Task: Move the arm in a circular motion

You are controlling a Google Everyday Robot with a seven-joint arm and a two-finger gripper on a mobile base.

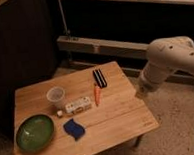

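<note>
Wooden counter (118, 121) fills the lower left. White arm (172, 59) at right, past the counter's right edge, bent downward. Pincer (141, 93) at its tip, just beside that edge; grip state can't tell. On counter: green bowl (34, 132) front left, cup (55, 96), blue cloth (74, 127), carrot (97, 94).

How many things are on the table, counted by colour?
Green: 1, the bowl
Blue: 1, the cloth
Orange: 1, the carrot
Black: 1, the flat bar
Clear: 1, the cup
White: 2, the box and the tiny cube
Total: 7
The arm holds its gripper by the right edge of the table.
</note>
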